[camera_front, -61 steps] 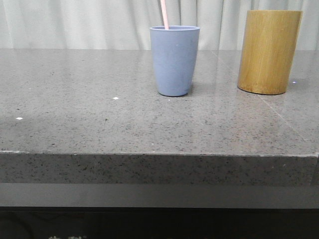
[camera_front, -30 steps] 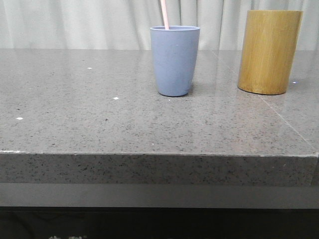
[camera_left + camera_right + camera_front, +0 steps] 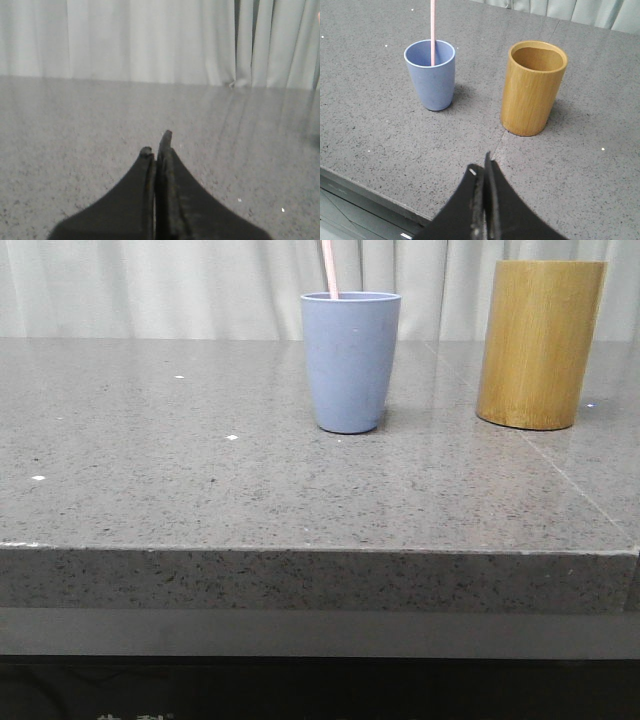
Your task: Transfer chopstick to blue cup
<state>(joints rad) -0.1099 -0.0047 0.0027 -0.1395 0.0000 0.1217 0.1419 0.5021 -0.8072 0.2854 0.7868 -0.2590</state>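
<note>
The chopstick (image 3: 329, 268) is seen standing nearly upright inside the blue cup (image 3: 350, 362), leaning slightly, its upper end cut off by the frame edge and its lower part hidden by the cup wall. The bamboo cylinder (image 3: 540, 344) is placed apart on the grey stone table (image 3: 200, 480). The left gripper (image 3: 156, 148) and right gripper (image 3: 482, 172) are pressed together, holding nothing.

left gripper (image 3: 156, 142) jaws closed | right gripper (image 3: 480, 169) jaws closed
</note>
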